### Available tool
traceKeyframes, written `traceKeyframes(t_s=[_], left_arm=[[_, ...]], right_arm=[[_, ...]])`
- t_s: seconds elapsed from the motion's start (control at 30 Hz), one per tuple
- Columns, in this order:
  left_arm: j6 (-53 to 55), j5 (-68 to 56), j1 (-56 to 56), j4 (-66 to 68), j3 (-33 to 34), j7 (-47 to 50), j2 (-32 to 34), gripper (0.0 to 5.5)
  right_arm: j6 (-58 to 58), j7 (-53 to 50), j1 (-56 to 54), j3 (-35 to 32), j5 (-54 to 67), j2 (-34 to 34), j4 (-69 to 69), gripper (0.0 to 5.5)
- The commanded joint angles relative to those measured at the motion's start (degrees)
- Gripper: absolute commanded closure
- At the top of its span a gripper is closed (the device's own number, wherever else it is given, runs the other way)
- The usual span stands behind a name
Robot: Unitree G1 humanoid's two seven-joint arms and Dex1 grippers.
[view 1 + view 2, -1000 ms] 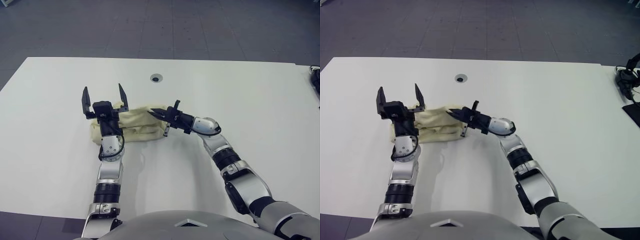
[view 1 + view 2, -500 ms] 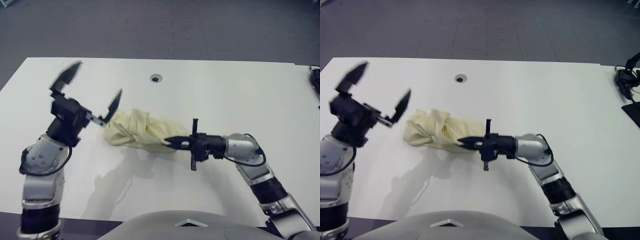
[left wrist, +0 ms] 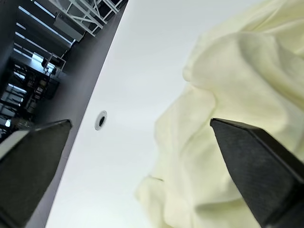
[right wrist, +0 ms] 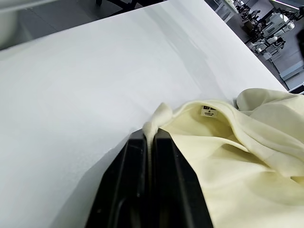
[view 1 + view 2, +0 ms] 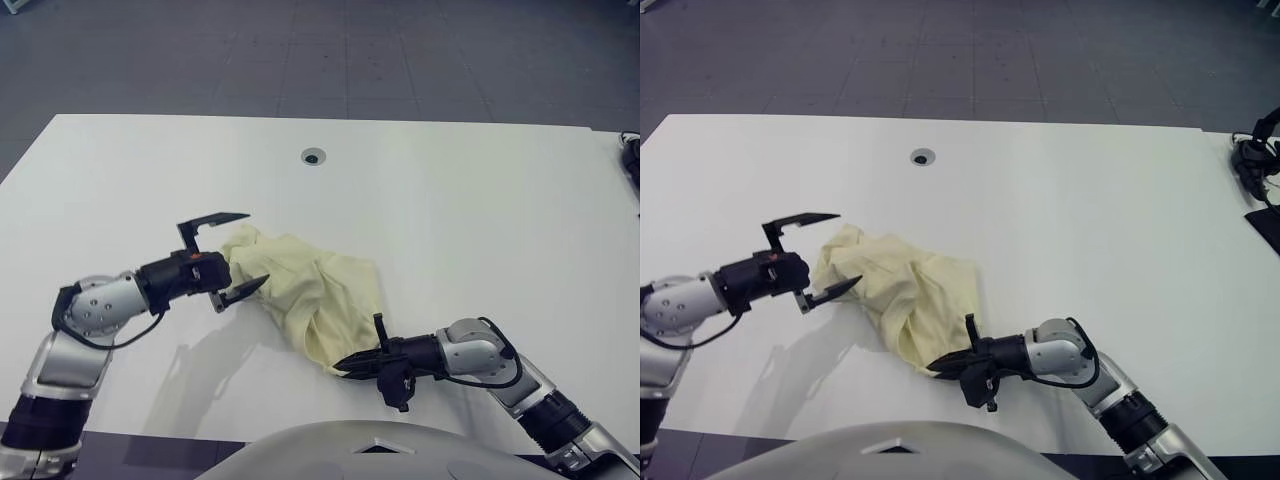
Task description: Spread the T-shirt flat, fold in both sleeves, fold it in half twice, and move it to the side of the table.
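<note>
We find the T-shirt [image 5: 305, 290] in a crumpled heap on the counter [image 5: 480, 200], left of centre and toward the near edge. Its long axis runs diagonally, from far left to near right.

The right gripper [image 5: 345, 365] sits at the near-right end. Its fingers are clamped together on a fold of fabric just beside the neck label [image 4: 207, 111].

The left gripper [image 5: 255, 247] sits at the far-left end with its fingers spread wide. The shirt's edge lies between them, directly ahead and to the right. We cannot tell whether either finger touches the cloth.

We judge that spreading is the step in hand. Each arm stands at its own end of the long axis. The far-left end is free, and the left gripper is the nearer one to take it.
</note>
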Motion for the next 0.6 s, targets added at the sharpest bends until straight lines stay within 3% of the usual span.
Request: traceKeyframes(t_s=[0.03, 0.27, 0.5, 0.6], left_arm=[[4.8, -1.5, -10.6, -2.9, -6.6, -8.6, 2.6, 0.10], [11.6, -0.9, -20.4, -5.5, -17.5, -17.5, 0.9, 0.20], [15.2, -0.3, -26.3, -3.0, -22.9, -21.9, -2.2, 0.20], [11.9, 3.7, -28.1, 0.9, -25.9, -21.7, -4.0, 0.65]], right_arm=[[-1.4, -1.2, -0.1, 0.3, -1.5, -1.2, 1.3, 5.49], [-1.4, -2.5, -0.3, 1.3, -1.9, -1.1, 1.6, 5.50], [-1.1, -4.0, 0.0, 2.1, -2.6, -1.0, 1.9, 5.50], [-1.0, -4.6, -0.2, 2.3, -2.6, -0.8, 2.0, 5.50]])
